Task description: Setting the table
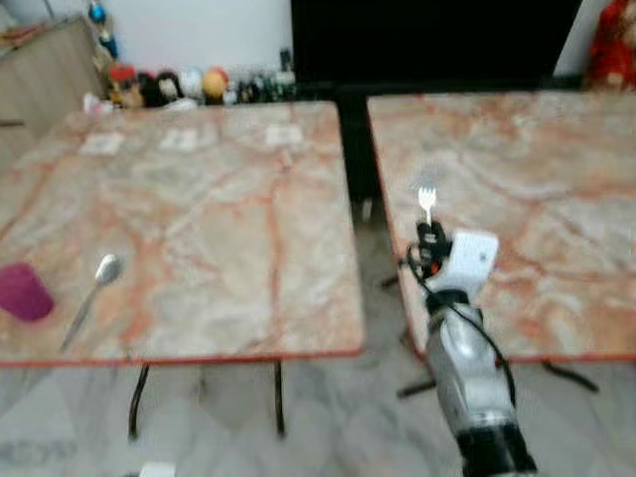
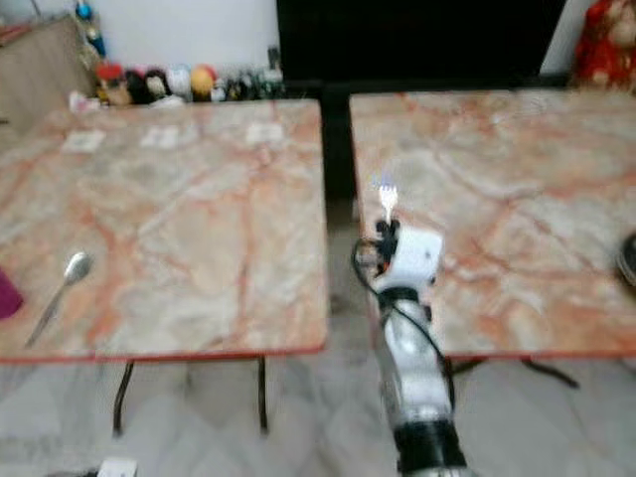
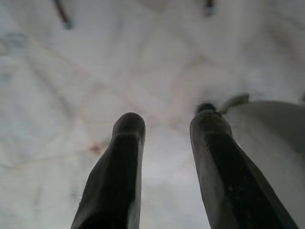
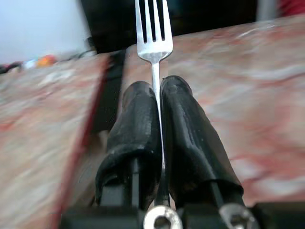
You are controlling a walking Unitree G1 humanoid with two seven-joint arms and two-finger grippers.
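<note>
We carry a slim silver metal fork [image 4: 153,33] in our right gripper [image 1: 429,241]; its two black fingers [image 4: 138,129] are pressed together on the thin handle, with the tines pointing forward, about level, beyond the fingertips; the fork hangs in the air over the near left corner of the right-hand marbled pink-and-cream tabletop [image 1: 537,189], beside the dark gap that parts it from the left-hand tabletop of the same stone pattern [image 1: 189,219]. We judge the fork light, stiff and not fragile, yet smooth and narrow, so it could swivel or slip between the fingers; a hold on the flat of the handle, as now, looks soundest. Both tabletops look hard, polished and flat, so metal would likely slide on them if dropped rather than laid. Relative to the left tabletop, a long silver metal spoon [image 1: 91,293] lies near its front left corner, bowl away from us, and a squat magenta cup [image 1: 22,291] stands just to the left of the spoon at the left edge; small colourful figurines [image 1: 164,86] line the wall behind its far edge. Our left gripper [image 3: 164,138] hangs over pale veined floor tiles [image 3: 71,86], its rounded matte black fingers spread and holding nothing.
</note>
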